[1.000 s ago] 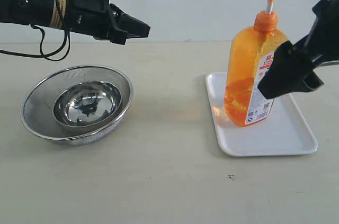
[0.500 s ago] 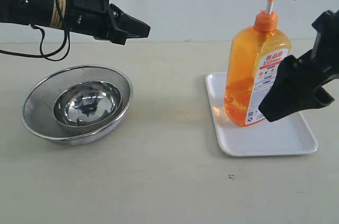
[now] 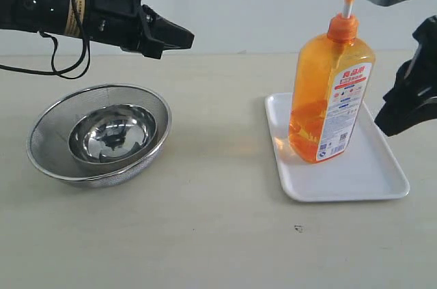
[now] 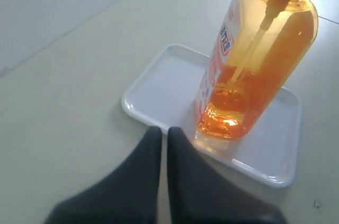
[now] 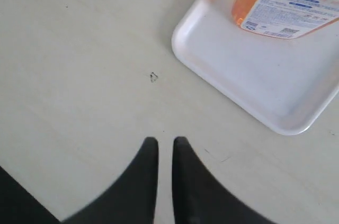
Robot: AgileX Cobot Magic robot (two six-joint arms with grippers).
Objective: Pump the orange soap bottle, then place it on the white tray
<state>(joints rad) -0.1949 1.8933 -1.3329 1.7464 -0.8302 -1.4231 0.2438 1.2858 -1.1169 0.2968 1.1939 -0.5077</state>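
Presently | tall translucent orange plastic soap bottle (image 3: 330,98) stands upright on flat white plastic tray (image 3: 382,180) | right gripper (image 5: 165,140) apart, apparently clenched empty | we judge placement done.

A: What is the orange soap bottle (image 3: 321,91) showing?
B: It is glowing translucent orange, its label (image 3: 349,106) mixing orange and white.
A: And the rest?
B: The white tray (image 3: 382,174) is gleaming plain; the mesh strainer (image 3: 48,140) is shining silver.
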